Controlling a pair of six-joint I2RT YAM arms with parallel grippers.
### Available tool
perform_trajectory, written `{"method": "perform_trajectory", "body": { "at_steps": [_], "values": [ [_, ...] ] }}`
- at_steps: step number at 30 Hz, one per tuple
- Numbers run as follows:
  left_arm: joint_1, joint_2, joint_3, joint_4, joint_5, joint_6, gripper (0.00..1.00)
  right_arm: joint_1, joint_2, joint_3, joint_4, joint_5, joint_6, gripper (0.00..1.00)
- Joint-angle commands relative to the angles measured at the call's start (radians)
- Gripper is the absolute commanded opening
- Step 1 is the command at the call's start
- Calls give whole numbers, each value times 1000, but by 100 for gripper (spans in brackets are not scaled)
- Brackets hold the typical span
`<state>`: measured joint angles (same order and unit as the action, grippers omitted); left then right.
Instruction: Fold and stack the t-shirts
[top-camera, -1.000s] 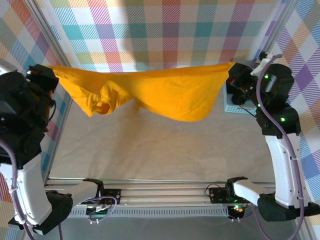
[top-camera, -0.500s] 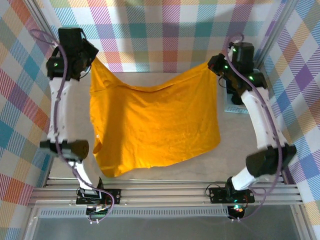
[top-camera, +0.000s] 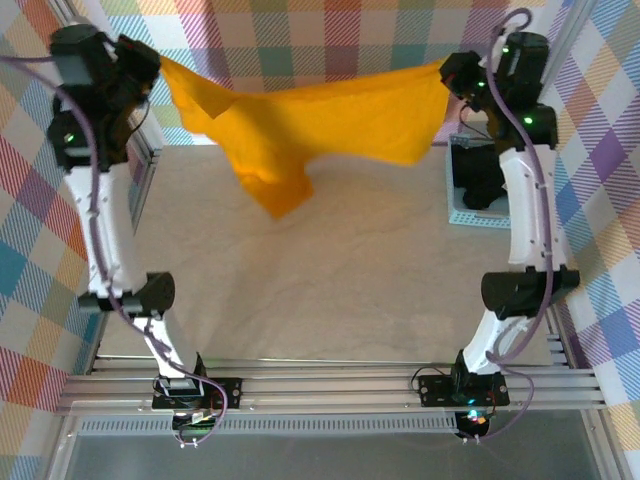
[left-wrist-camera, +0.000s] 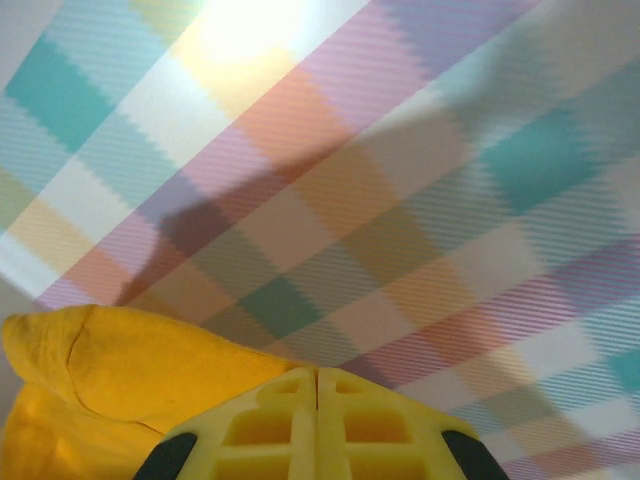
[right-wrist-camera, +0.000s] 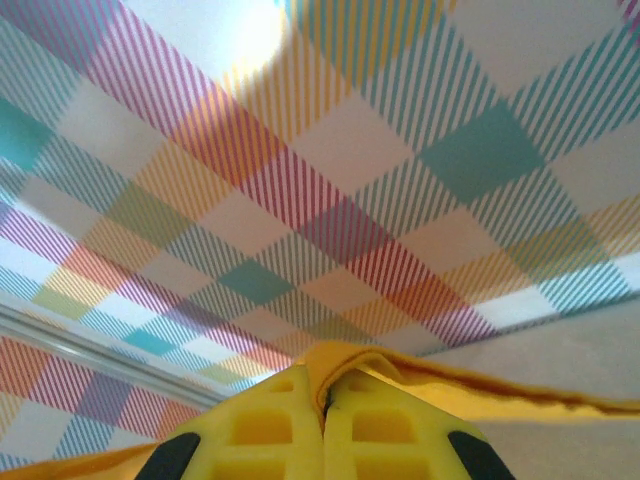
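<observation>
Checked pastel walls (top-camera: 330, 40) close in a pale surface (top-camera: 320, 290). At far left the left arm (top-camera: 95, 200) reaches high toward the back corner. The left fingers (top-camera: 152, 66) are pressed together on one corner of the orange t-shirt (top-camera: 340, 115). In the left wrist view the yellow left fingers (left-wrist-camera: 300, 425) meet with no gap, and orange cloth (left-wrist-camera: 100, 385) bunches just beside them on the left.

The t-shirt hangs in the air between both arms, clear of the surface. It is stretched along its top edge, with a loose fold drooping left of centre.

At right, the right fingers (top-camera: 452, 76) are clamped on the opposite corner. Seen from the right wrist, the right fingers (right-wrist-camera: 300, 420) are closed, with orange cloth (right-wrist-camera: 352, 358) pinched at the tips.

Below the right arm (top-camera: 525, 200), a light-blue basket (top-camera: 470, 218) sits on the surface by the wall, with the black t-shirt (top-camera: 478, 182) inside it.
</observation>
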<state>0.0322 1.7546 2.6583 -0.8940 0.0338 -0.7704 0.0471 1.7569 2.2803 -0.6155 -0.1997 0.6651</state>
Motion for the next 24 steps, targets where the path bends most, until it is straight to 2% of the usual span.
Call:
{"method": "perform_trajectory", "body": {
  "at_steps": [1, 6, 10, 14, 15, 18, 20, 22, 24],
  "values": [
    [0, -254, -199, 96, -5, -24, 0, -34, -177, -166, 32, 58, -8, 0],
    [-43, -637, -845, 101, 8, -128, 0, -41, -449, -654, 77, 133, 23, 0],
    [-86, -868, -1322, 101, 55, -222, 0, -17, -605, -1043, 83, 140, 100, 0],
    [-138, -955, -1669, 169, 97, -289, 0, 21, -641, -1318, 112, 138, 134, 0],
    [-154, -948, -1745, 239, 138, -299, 1, 22, -619, -1361, 109, 127, 143, 3],
    [-199, -882, -1810, 278, 189, -307, 24, 26, -543, -1393, 67, 120, 146, 25],
    [-220, -862, -1768, 200, 135, -289, 37, 32, -512, -1373, 26, 152, 142, 39],
    [-219, -864, -1731, 161, 59, -268, 43, 42, -486, -1343, 17, 166, 132, 43],
    [-209, -834, -1710, 165, 29, -253, 42, 65, -445, -1309, 23, 172, 121, 42]
  ]
}}
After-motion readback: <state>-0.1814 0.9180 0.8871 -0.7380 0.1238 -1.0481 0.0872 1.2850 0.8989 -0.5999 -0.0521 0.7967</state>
